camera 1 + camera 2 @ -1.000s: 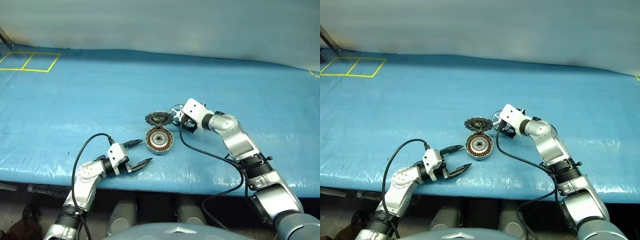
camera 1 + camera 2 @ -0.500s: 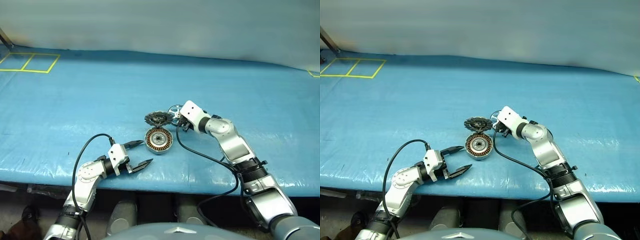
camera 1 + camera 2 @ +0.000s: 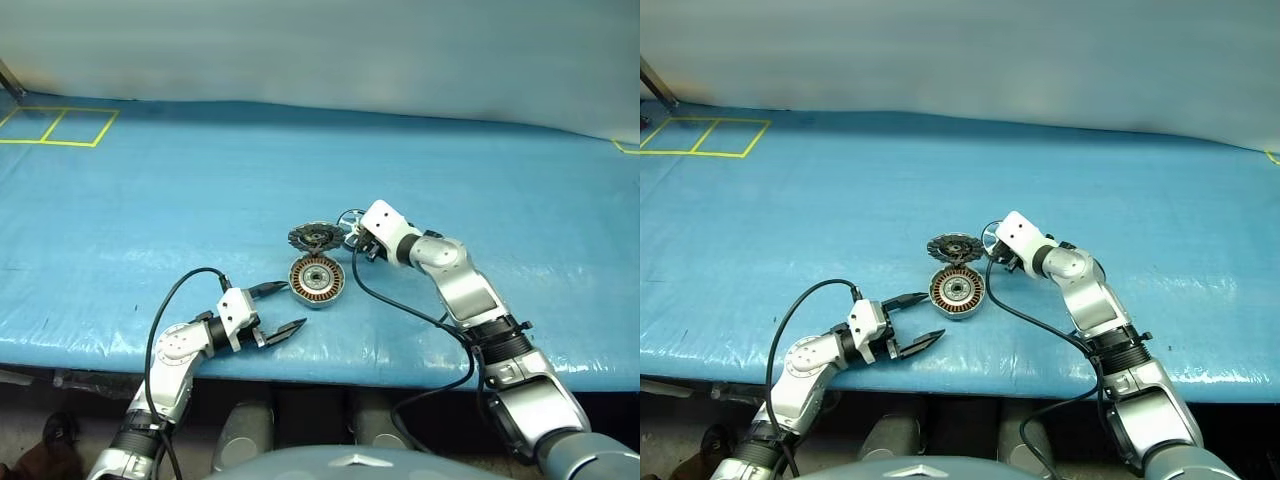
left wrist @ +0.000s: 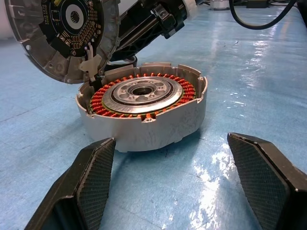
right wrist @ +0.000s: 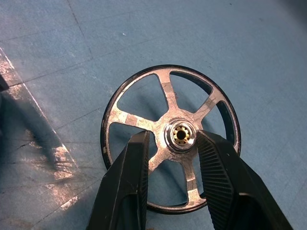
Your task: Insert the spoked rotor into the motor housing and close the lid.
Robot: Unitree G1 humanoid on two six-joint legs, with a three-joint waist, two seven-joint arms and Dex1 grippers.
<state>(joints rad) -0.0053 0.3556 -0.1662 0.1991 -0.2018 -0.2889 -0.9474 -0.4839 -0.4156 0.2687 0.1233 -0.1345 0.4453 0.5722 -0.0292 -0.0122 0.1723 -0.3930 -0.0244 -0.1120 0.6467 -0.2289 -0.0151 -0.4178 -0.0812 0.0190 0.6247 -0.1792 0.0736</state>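
The spoked rotor lies flat on the blue table cover, a shiny silver wheel right of the lid. My right gripper comes down over it, its two fingers closed in on the centre hub. The motor housing sits near the table's middle, with copper windings ringing its metal hub. Just behind the housing is the dark ribbed lid, its near edge at the housing's rim. My left gripper rests low by the front edge, open, with the housing just beyond its fingertips.
The blue cover spreads wide on all sides. Yellow taped squares mark the far left corner. A black cable hangs from my right wrist across the cover. The table's front edge runs under both arms.
My right gripper has closed from wide open onto the rotor's hub and shifted slightly left. The left arm, housing and lid have stayed put.
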